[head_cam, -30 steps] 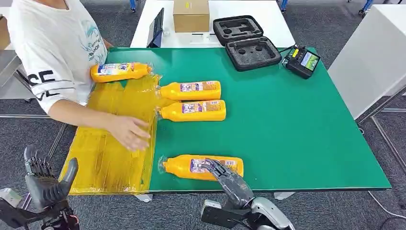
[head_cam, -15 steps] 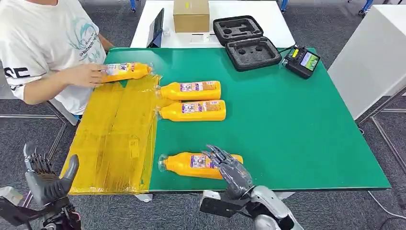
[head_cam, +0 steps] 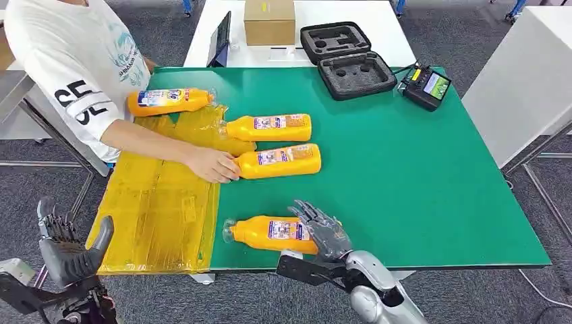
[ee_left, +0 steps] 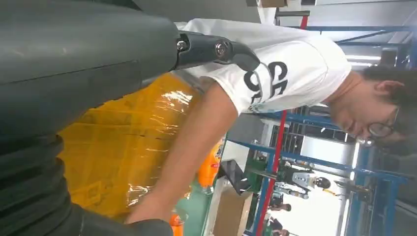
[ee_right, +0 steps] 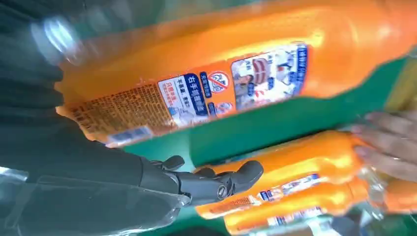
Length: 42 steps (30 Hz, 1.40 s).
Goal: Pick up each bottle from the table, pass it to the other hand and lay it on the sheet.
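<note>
Green mat [head_cam: 405,169] covers the table and serves as the reference surface. A yellow plastic sheet [head_cam: 162,209] lies along the mat's left edge, overhanging the near left corner.

Four orange bottles lie on their sides. The nearest bottle [head_cam: 270,233] rests on the mat close to its near edge, just right of the sheet, cap toward the sheet. The right hand [head_cam: 322,229] sits over this bottle's base end with fingers spread across it; they have not closed around it. In the right wrist view the same bottle [ee_right: 236,73] lies just beyond the hand's thumb.

A second bottle [head_cam: 278,160] lies mid-mat, its cap end under a person's hand [head_cam: 214,165] at the sheet's edge. A third bottle [head_cam: 268,127] lies just beyond it, parallel. A fourth bottle [head_cam: 168,101] lies at the mat's far left corner, beyond the sheet.

The left hand [head_cam: 67,253] hangs off the mat's near left corner, beside the sheet, fingers apart and upright, holding nothing.

Beyond the mat's far edge: a cardboard box. An open black foam-lined case [head_cam: 347,61] lies across that edge, and a handheld controller with a screen [head_cam: 426,86] on the mat's far right corner.
</note>
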Motion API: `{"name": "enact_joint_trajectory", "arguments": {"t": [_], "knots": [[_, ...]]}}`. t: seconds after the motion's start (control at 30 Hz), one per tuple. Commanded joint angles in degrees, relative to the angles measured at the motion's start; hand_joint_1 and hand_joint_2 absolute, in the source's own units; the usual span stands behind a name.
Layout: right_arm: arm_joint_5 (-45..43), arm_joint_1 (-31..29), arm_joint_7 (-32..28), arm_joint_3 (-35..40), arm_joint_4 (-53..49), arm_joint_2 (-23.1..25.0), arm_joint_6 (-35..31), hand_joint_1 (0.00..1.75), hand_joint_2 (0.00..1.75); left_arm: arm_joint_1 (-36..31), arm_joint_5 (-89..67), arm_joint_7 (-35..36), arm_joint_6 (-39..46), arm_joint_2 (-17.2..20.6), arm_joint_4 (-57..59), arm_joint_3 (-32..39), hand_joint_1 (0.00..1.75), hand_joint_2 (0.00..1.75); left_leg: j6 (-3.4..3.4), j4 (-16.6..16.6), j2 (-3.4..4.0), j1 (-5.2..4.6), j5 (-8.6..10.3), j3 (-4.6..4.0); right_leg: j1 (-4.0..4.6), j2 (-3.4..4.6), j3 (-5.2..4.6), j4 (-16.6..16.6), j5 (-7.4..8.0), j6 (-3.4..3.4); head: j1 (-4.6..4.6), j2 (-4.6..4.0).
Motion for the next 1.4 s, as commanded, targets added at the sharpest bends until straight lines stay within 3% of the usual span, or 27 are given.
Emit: {"name": "enact_joint_trajectory", "arguments": {"t": [0.03,0.27,0.33,0.37,0.4,0.43,0.5,0.73,0.93,0.97,1.0,1.03,1.07,1.17,1.33,1.4], "knots": [[0.19,-2.53,1.83,-1.76,8.47,2.05,1.53,0.00,1.75,-1.55,0.76,1.31,0.44,-0.11,2.78,-0.36,0.00,1.75,-0.05,-0.07,-0.01,0.02,-0.08,0.25,0.01,0.04,0.24,-0.07,-0.07,-0.04,0.00,0.00],[0.04,-5.04,3.53,-3.10,14.76,2.44,4.23,0.00,1.75,-0.69,1.90,2.13,0.57,-0.15,1.88,0.07,0.00,1.75,-0.04,-0.07,0.01,0.03,-0.08,0.30,0.02,0.06,0.29,-0.09,-0.05,-0.03,0.00,0.00],[0.50,-5.40,4.02,-2.93,15.80,2.07,4.83,0.09,1.75,-0.83,1.81,2.15,0.72,-0.15,2.08,0.02,0.00,1.75,-0.05,-0.10,-0.02,0.04,-0.10,0.41,0.03,0.05,0.41,-0.13,-0.07,-0.03,0.00,0.00],[0.31,-5.67,3.90,-3.06,16.49,2.06,4.91,0.51,1.75,-0.90,1.97,2.42,0.48,-0.08,2.28,-0.10,0.00,1.75,-0.03,-0.08,-0.03,0.02,-0.06,0.30,0.02,0.02,0.30,-0.10,-0.05,-0.02,0.00,0.00],[-0.20,-5.97,3.89,-3.26,17.22,2.01,5.49,1.40,1.75,-1.13,2.00,2.49,0.54,-0.16,2.64,0.01,0.00,1.75,-0.04,-0.11,-0.06,0.03,-0.09,0.42,0.02,0.02,0.43,-0.13,-0.08,-0.03,0.00,0.00],[-0.20,-5.98,3.87,-3.33,17.24,1.89,5.47,1.40,1.75,-1.19,2.00,2.49,0.55,-0.18,2.65,-0.01,0.00,1.75,-0.04,-0.10,-0.03,0.03,-0.07,0.40,0.03,0.03,0.39,-0.13,-0.06,-0.03,-0.02,0.00],[-0.41,-5.42,4.01,-3.73,17.03,1.76,6.63,1.73,1.75,-1.77,2.23,2.79,0.34,-0.07,3.41,-0.10,0.00,1.75,-0.05,-0.12,-0.10,0.03,-0.09,0.56,0.02,-0.02,0.54,-0.14,-0.09,-0.04,0.00,0.00],[0.30,-6.09,4.17,-2.22,18.61,0.58,9.37,1.75,1.75,-2.21,2.89,3.26,0.06,-0.13,3.69,0.05,0.00,1.75,-0.03,-0.12,-0.21,0.04,-0.05,0.72,0.03,-0.14,0.70,-0.17,-0.09,-0.05,-0.02,0.00],[-4.55,-8.59,-2.03,-1.43,21.86,-0.06,13.16,1.75,1.75,-3.42,3.48,3.76,-0.56,0.15,5.04,0.15,0.00,1.75,-0.04,-0.14,-0.16,0.05,-0.05,0.88,0.04,-0.11,0.83,-0.20,-0.07,-0.05,0.00,0.00],[-6.18,-8.32,-3.79,-1.99,21.20,0.43,13.02,1.75,1.75,-3.46,3.60,3.76,-0.67,0.14,5.15,0.15,0.00,1.75,-0.03,-0.10,-0.10,0.04,-0.06,0.87,0.02,-0.07,0.77,-0.15,-0.07,-0.04,0.00,0.00],[-9.66,-7.84,-9.58,-2.80,19.20,1.17,12.13,1.75,1.75,-3.54,3.68,3.65,-0.67,0.04,5.29,0.16,0.00,1.75,-0.05,-0.15,-0.19,0.05,-0.05,0.95,0.04,-0.13,0.87,-0.20,-0.08,-0.06,0.00,0.00],[-9.58,-7.98,-9.40,-2.67,19.14,1.37,12.17,1.75,1.75,-3.58,3.68,3.65,-0.67,-0.01,5.33,0.11,0.00,1.75,-0.05,-0.12,-0.12,0.06,-0.08,0.98,0.05,-0.08,0.88,-0.18,-0.08,-0.07,0.00,0.00],[-13.14,-7.19,-16.18,-3.93,16.39,2.51,10.70,1.75,1.75,-3.76,3.99,3.39,-0.80,-0.20,5.54,0.15,0.00,1.75,-0.01,-0.08,-0.05,0.03,-0.11,1.00,0.02,-0.03,0.89,-0.12,-0.07,-0.04,0.00,0.00],[-22.29,-4.96,-28.66,-7.53,7.88,5.94,8.33,1.75,1.75,-4.49,4.51,2.38,-0.38,-0.55,6.69,-0.13,0.00,1.75,-0.06,-0.10,-0.11,0.05,-0.11,1.00,0.03,-0.03,0.91,-0.11,-0.08,-0.08,0.02,0.00],[-29.03,-2.58,-32.25,-8.97,0.78,9.91,3.15,1.75,1.75,-2.80,6.78,0.93,-0.25,-1.74,7.16,0.48,0.00,1.75,-0.07,-0.06,0.10,0.00,-0.12,0.68,-0.03,0.22,0.56,0.03,-0.07,-0.09,-0.04,0.00],[-30.27,-1.09,-34.08,-10.53,-2.72,12.42,-2.25,1.75,1.75,-2.91,7.09,1.00,-0.03,-2.05,6.61,0.30,0.00,1.75,-0.07,-0.04,0.07,0.05,-0.14,0.69,0.01,0.17,0.57,0.00,-0.08,-0.08,-0.05,0.00]]}}
